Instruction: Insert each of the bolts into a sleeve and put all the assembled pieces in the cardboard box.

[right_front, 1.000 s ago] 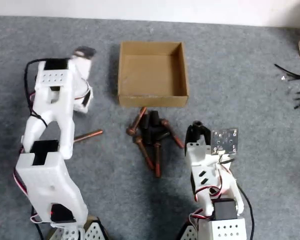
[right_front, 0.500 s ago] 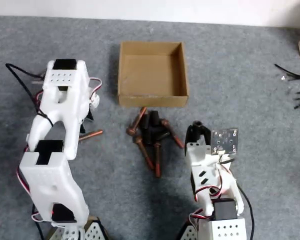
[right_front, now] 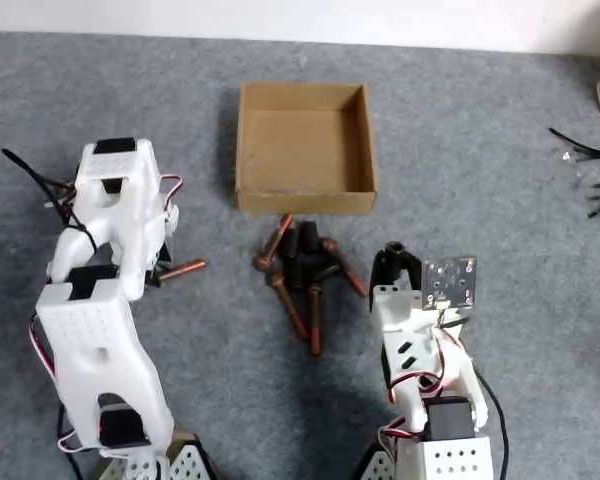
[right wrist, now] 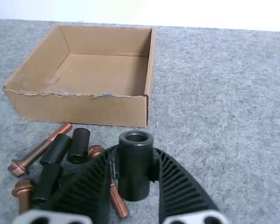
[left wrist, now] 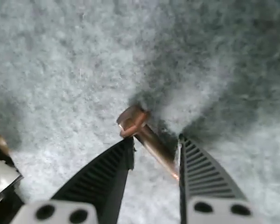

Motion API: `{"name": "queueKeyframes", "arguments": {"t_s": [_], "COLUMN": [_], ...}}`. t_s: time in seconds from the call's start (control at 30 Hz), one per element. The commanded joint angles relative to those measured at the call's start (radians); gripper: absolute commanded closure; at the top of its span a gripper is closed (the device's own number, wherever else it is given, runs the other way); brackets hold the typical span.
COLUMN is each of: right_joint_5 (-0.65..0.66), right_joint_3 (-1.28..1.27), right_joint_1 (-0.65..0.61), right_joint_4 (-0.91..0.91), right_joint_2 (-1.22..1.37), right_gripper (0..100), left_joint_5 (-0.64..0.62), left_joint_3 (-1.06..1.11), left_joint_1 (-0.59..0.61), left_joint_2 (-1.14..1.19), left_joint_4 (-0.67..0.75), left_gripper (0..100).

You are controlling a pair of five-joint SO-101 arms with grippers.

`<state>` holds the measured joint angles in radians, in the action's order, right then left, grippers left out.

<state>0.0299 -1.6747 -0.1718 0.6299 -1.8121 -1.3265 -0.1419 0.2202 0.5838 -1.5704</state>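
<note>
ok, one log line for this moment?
left tool open, straddling bolt | right tool shut on sleeve | pile of bolts and sleeves beside cardboard box

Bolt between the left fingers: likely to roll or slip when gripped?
The bolt looks like rigid metal, so it should not bend. Its round shank could roll, though the flanged head and the carpet probably check that. Ribbed fingers of the left gripper should limit slipping.

Bolts (right_front: pixel 315 325) and sleeves (right_front: pixel 305 246) lie piled before the cardboard box (right_front: pixel 305 202).
</note>
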Motion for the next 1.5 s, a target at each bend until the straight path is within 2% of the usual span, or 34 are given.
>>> {"name": "queueKeyframes", "arguments": {"t_s": [0.0,0.43,0.57,0.7,0.8,1.03,1.1,1.23,1.3,1.37,1.47], "right_joint_5": [0.014,0.014,0.014,0.014,0.014,0.014,0.014,0.014,0.014,0.014,0.014], "right_joint_3": [-0.133,-0.133,-0.133,-0.133,-0.133,-0.133,-0.133,-0.133,-0.133,-0.133,-0.133], "right_joint_1": [0.01,0.01,0.01,0.01,0.01,0.01,0.01,0.01,0.01,0.008,0.005], "right_joint_4": [-0.001,-0.001,-0.001,-0.001,-0.001,-0.001,-0.001,-0.001,-0.001,-0.001,-0.001], "right_joint_2": [-0.005,-0.005,-0.005,-0.005,-0.005,-0.005,-0.005,-0.005,-0.005,-0.005,-0.005], "right_gripper": [99.4,99.4,99.4,99.4,99.4,99.4,99.4,99.4,99.4,99.4,99.4], "left_joint_5": [-0.038,-0.04,-0.037,-0.041,-0.041,-0.025,0.063,0.384,0.499,0.539,0.528], "left_joint_3": [-0.012,0.016,0.015,0.015,0.013,0.01,-0.028,-0.071,-0.076,-0.094,-0.097], "left_joint_1": [0.012,0.004,0.004,0.002,0.012,0.01,-0.001,-0.031,-0.062,-0.096,-0.17], "left_joint_2": [0.01,0.015,0.013,0.012,0.01,0.002,0.004,0.008,0.001,-0.016,-0.067], "left_joint_4": [0.074,0.078,0.08,0.08,0.081,0.097,0.087,0.087,0.091,0.087,0.087], "left_gripper": [84,84,91,93,100,99,99,100,100,100,100]}}
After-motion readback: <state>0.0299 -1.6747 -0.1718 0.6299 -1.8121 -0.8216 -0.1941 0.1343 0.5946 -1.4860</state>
